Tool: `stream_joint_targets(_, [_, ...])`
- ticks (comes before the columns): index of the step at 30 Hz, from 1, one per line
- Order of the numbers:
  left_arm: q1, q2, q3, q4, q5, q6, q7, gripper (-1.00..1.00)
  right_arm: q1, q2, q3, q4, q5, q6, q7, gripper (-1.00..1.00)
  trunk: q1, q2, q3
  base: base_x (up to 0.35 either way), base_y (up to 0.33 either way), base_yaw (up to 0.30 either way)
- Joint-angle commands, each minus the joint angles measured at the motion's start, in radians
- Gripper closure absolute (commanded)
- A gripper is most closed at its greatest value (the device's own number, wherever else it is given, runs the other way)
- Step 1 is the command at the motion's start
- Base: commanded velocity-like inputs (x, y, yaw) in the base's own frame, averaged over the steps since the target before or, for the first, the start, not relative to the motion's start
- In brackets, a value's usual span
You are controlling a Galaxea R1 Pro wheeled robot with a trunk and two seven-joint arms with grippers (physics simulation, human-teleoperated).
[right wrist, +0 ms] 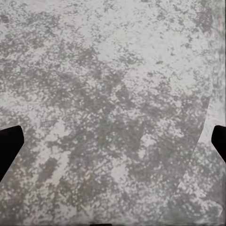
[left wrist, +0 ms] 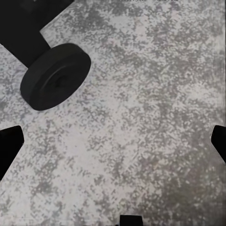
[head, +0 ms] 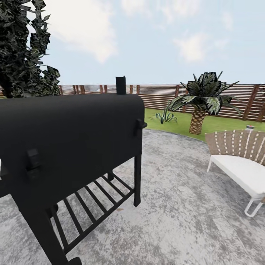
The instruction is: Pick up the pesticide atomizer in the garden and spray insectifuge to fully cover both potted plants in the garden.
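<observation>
Most of the head view's left half is taken by a black barrel grill (head: 70,147) on thin legs with a slatted lower shelf, standing on the rough grey paving (head: 176,206). Beyond it, across the middle of the frame, runs the wooden slat fence (head: 154,94), with a strip of green lawn (head: 173,123) in front of it. A palm (head: 202,99) rises at the right of centre, and a woven lounge chair (head: 239,158) with a white cushion sits at the right edge. One of the potted plants (head: 165,116), a low spiky green rosette, shows small on the grass just left of the palm. A tiny whitish object (head: 250,127) with a red band peeks over the chair's back at the far right; it may be the pesticide atomizer, but it is too small to tell.

The left gripper (left wrist: 113,146) hangs over paving beside a black grill wheel (left wrist: 55,76), fingertips wide apart and holding nothing. The right gripper (right wrist: 113,146) is likewise spread and holding nothing.

The robot seems to be in transit. A good approach would swing clear of the grill's legs and steer right of centre toward the grass.
</observation>
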Motion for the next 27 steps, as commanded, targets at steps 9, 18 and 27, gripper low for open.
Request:
stream_joint_targets(9, [0.000, 0.000, 0.000, 0.000, 0.001, -0.003, 0.001, -1.00, 0.000, 0.000, 0.000, 0.000, 0.000, -0.002, -0.001, -1.00, 0.000, 0.000, -0.001, 0.000, 0.000, -0.300])
stream_joint_targets(18, [0.000, 0.000, 0.002, 0.000, 0.001, -0.003, 0.001, -1.00, 0.000, 0.000, 0.000, 0.000, 0.000, -0.002, -0.001, -1.00, 0.000, 0.000, -0.001, 0.061, 0.000, -0.300])
stream_joint_targets(27, [0.000, 0.002, 0.002, 0.000, 0.001, -0.003, 0.001, -1.00, 0.000, 0.000, 0.000, 0.000, 0.000, -0.002, -0.001, -1.00, 0.000, 0.000, -0.001, 0.306, 0.000, -0.300])
